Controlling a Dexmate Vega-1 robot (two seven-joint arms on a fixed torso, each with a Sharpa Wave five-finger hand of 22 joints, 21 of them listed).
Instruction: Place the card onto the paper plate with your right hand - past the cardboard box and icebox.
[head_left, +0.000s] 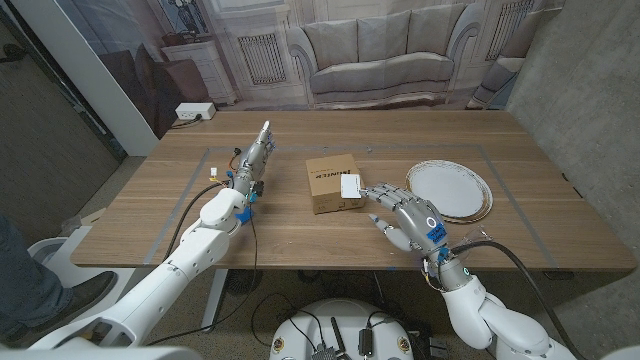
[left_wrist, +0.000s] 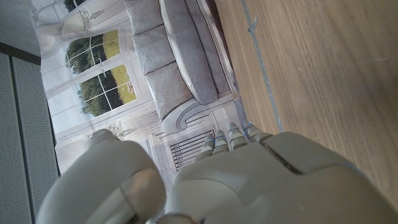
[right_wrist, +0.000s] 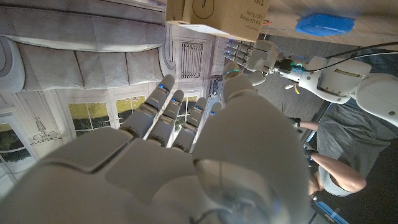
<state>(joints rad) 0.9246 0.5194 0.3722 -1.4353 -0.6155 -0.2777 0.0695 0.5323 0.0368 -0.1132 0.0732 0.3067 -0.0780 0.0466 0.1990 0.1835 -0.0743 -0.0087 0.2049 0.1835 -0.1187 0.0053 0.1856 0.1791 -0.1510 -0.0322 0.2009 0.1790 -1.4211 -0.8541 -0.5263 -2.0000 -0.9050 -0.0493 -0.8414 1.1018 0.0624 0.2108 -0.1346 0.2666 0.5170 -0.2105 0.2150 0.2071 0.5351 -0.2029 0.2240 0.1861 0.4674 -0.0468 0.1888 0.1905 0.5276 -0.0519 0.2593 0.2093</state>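
Observation:
A small white card (head_left: 351, 185) lies on the right end of the cardboard box (head_left: 332, 184) at the table's middle. My right hand (head_left: 408, 218) is just right of the box, fingers stretched toward the card, and one fingertip (head_left: 369, 190) is at its edge; I see nothing gripped. The right wrist view shows those fingers (right_wrist: 163, 112) straight and apart under the box (right_wrist: 219, 15). The paper plate (head_left: 449, 189) lies right of the box, beyond my right hand. My left hand (head_left: 255, 158) is held above the table left of the box, fingers straight, holding nothing.
A power strip (head_left: 194, 111) sits on the table at the far left corner. A person's leg (head_left: 35, 285) shows at the near left, and a person in grey (right_wrist: 339, 152) appears in the right wrist view. Bare wood (head_left: 300, 235) lies in front of the box.

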